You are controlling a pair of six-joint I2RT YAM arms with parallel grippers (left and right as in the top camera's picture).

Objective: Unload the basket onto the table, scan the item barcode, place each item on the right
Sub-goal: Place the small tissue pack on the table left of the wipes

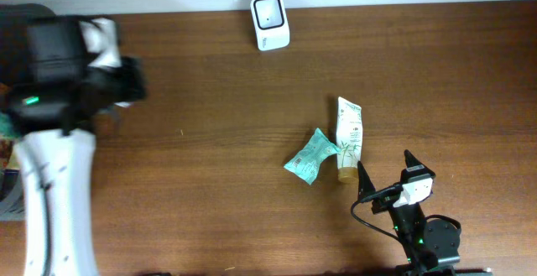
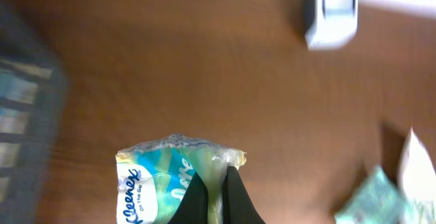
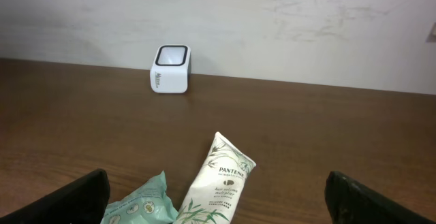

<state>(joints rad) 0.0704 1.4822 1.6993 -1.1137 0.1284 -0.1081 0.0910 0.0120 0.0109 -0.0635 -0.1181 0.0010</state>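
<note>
**A:** How many things do we count on the table (image 1: 210,158)?

**B:** We count three. There is one white scanner (image 1: 270,22) at the far edge, its window facing up. There is one white tube (image 1: 348,138) lying flat, right of centre. There is one teal pouch (image 1: 311,156) just left of the tube, touching or nearly touching it near the tube's lower end. We cannot tell which.

**A:** And the thing to be scanned?

**B:** That is a fourth thing, one tissue pack (image 2: 163,183), and it does not lie on the table. In the left wrist view we see it held above the wood, blue and green with its crimped end away from the camera.

**A:** How do the left fingers (image 2: 196,198) stand?

**B:** The two are together, clamped on the pack's near edge, with only a thin fold of wrapper between them.

**A:** Where is the pack relative to the scanner?

**B:** They are well apart. The left arm is over the table's left end, and from its wrist the scanner appears far off at the upper right.

**A:** And the right fingers (image 1: 362,180)?

**B:** We see two again, spread wide apart and holding nothing. They are low at the near edge, pointing toward the tube and pouch. The tube's cap end lies just beyond the tips.

**A:** Anything else?

**B:** There is one blurred grey-blue shape (image 2: 27,115) at the left of the left wrist view. We cannot identify it.
</note>
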